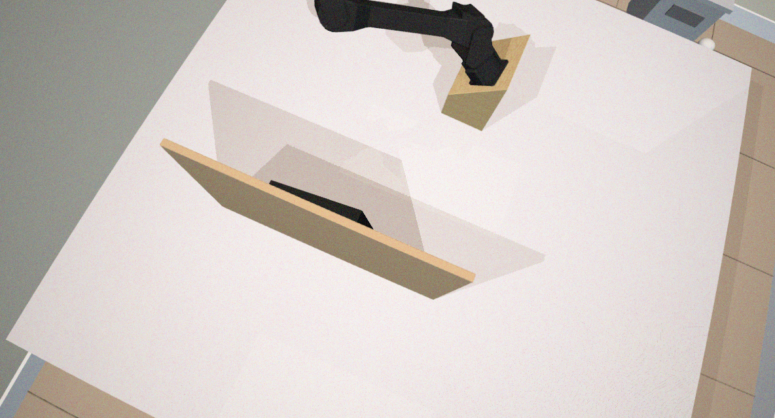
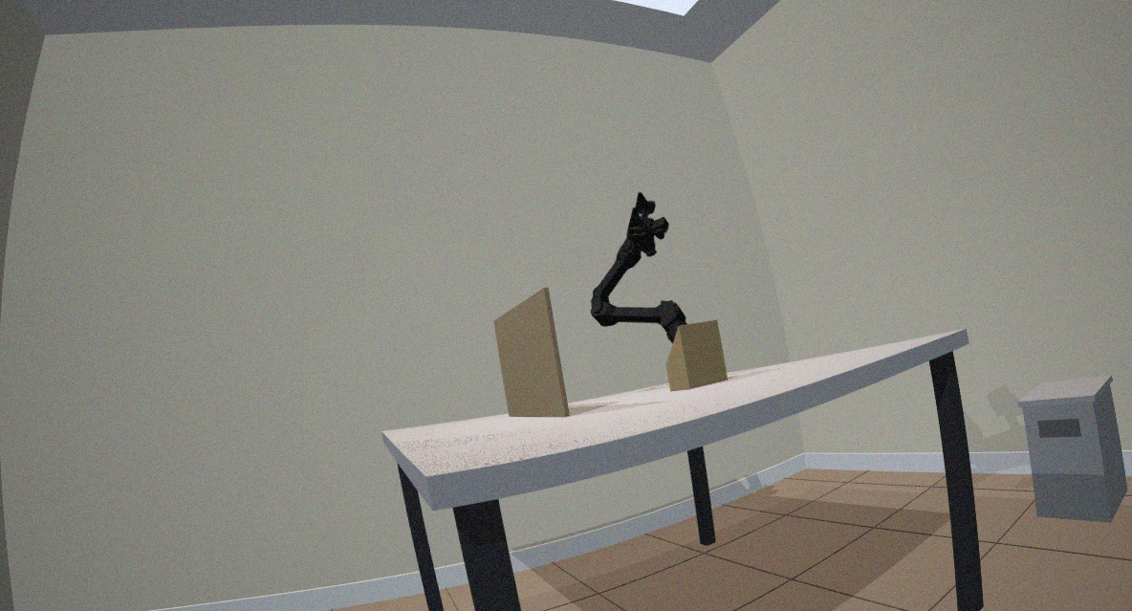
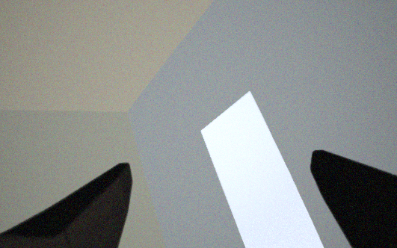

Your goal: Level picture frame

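Observation:
The wooden wall panel [image 1: 319,220] stands upright on the white table. The top camera looks down on it, and only the top edge of the black picture frame [image 1: 324,204] shows, on the side of the panel that faces the arm. I cannot tell its tilt from here. In the exterior view the panel [image 2: 530,358] hides the frame. My gripper [image 2: 644,211] is raised high above the table, far from the frame, and points at the ceiling. In the wrist view the two fingers stand wide apart [image 3: 220,158] with nothing between them.
The arm is mounted on a wooden block [image 1: 485,87] behind the panel, also in the exterior view [image 2: 696,354]. A grey cabinet [image 2: 1072,449] stands on the floor beside the table. A bright ceiling light [image 3: 258,175] shows in the wrist view.

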`<state>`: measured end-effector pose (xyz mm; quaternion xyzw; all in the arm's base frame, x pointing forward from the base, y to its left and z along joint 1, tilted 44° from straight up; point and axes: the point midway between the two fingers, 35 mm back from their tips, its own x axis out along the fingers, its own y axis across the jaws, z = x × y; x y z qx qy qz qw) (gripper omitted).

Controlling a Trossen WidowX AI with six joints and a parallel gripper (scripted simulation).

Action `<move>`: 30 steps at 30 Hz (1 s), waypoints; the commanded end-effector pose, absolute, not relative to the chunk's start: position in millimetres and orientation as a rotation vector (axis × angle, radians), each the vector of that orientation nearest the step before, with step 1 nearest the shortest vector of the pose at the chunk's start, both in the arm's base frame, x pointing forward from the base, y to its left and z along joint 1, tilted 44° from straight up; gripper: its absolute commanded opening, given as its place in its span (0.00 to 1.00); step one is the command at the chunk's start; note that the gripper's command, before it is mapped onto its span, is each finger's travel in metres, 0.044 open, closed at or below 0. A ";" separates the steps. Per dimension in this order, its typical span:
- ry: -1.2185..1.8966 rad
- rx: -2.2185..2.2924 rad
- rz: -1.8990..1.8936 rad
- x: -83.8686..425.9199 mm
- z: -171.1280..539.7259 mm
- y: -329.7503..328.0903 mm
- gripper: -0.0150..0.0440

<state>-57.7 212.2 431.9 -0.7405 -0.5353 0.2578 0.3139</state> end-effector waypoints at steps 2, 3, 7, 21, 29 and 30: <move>-1.377 -1.933 0.698 -52.8 429.6 214.2 0.84; -1.335 -1.908 0.719 -46.6 426.6 216.6 0.80; -1.131 -1.776 0.801 -15.8 412.3 224.4 0.69; -0.501 -1.188 0.869 87.2 362.4 210.2 0.69; -0.233 -0.794 0.793 133.4 334.5 180.3 0.69; -0.205 -0.743 0.780 138.2 331.1 175.8 0.69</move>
